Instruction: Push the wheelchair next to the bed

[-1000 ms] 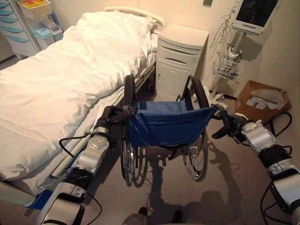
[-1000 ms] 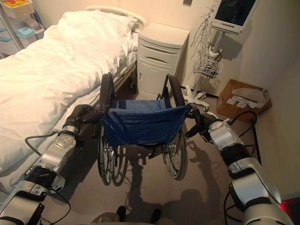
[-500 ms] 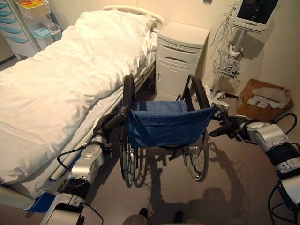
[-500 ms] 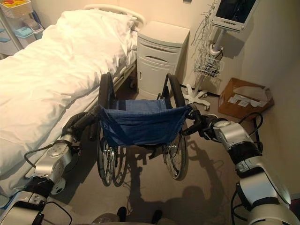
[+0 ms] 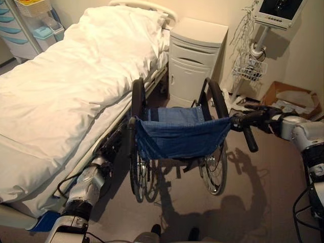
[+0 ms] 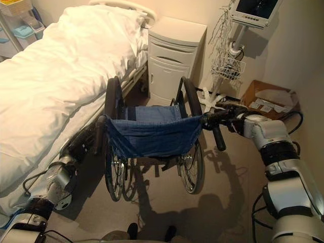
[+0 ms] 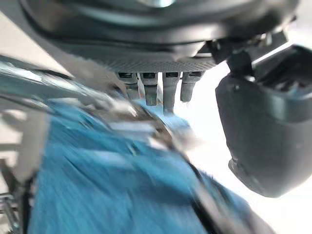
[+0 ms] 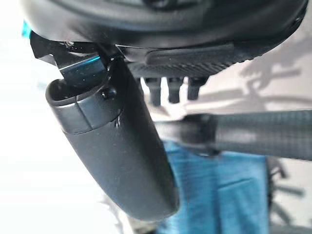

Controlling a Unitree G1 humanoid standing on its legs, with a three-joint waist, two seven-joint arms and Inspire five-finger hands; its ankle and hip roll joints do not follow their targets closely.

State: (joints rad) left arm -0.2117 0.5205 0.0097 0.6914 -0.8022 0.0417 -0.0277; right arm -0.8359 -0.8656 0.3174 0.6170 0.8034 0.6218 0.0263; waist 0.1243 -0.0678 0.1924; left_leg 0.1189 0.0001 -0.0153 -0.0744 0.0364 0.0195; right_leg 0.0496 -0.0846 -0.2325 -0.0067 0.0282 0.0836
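Note:
The wheelchair (image 5: pixel 177 134), with a blue cloth back and dark wheels, stands close beside the white-covered bed (image 5: pixel 66 86), facing the wall. My left hand (image 5: pixel 112 144) is between the bed frame and the chair, beside the left push handle (image 5: pixel 130 134). Its fingers (image 7: pixel 156 90) are straight and hold nothing. My right hand (image 5: pixel 260 112) reaches in from the right, level with the chair's back. Its straight fingers lie by the top of the right push handle (image 5: pixel 249 139), which slants down below the hand. That black handle (image 8: pixel 263 134) crosses past the fingers without being gripped.
A white bedside cabinet (image 5: pixel 195 58) stands against the wall ahead of the wheelchair. A monitor stand with a wire basket (image 5: pixel 249 68) and a cardboard box (image 5: pixel 296 98) are at the right. A drawer cart (image 5: pixel 20 30) sits beyond the bed. Bare floor lies behind the chair.
Both hands have let go of the push handles. The left hand has turned beside the bed; the right hand has swung up and out to the right.

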